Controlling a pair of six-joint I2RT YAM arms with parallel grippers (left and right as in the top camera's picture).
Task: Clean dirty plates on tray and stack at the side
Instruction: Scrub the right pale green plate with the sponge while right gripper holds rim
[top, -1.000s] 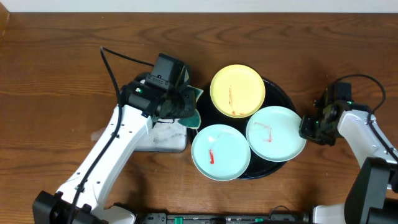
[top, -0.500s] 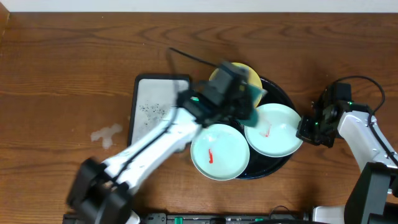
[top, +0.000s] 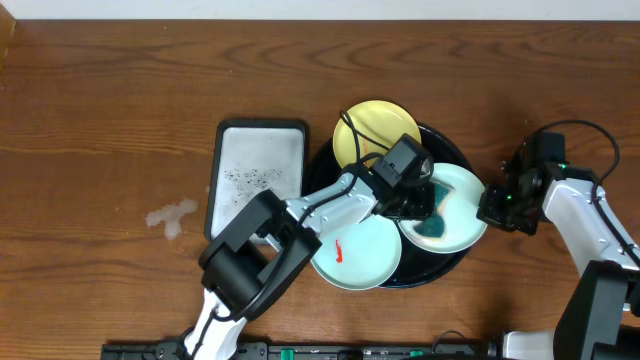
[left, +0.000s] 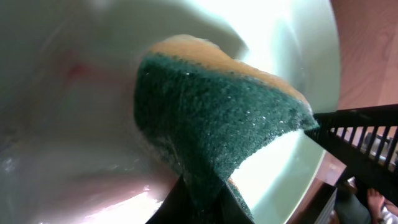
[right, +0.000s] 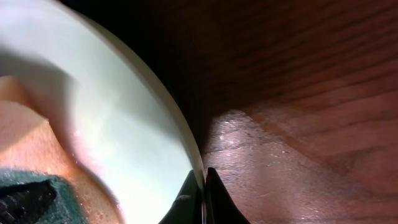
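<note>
While the wet patch (top: 170, 215) and the grey sponge tray (top: 255, 170) sit unused at the left of the overhead frame, your work is all on the black tray (top: 450, 150) right of centre, where the three plates lie. The front mint plate (top: 365, 262), at lower centre, overhangs the tray's rim and carries a red smear, so count it as unwashed. The yellow plate (top: 385, 125) lies at upper centre with the arm's cable across it, and you cannot tell from here whether it is clean. Your left gripper (top: 418, 200) reaches over both, its fingers pinching a sponge (top: 433, 228) whose peach face is pressed into the right mint plate (top: 462, 195). The left wrist view shows wet glaze and a faint pink trace at upper left, probably what remains of the smear. Your right gripper (top: 492, 207), at the far right, has its tips closed on that plate's thin rim, as the right wrist view makes plain. That hold most likely keeps the plate from sliding or turning under the scrubbing. Nothing is stacked at the side yet.
</note>
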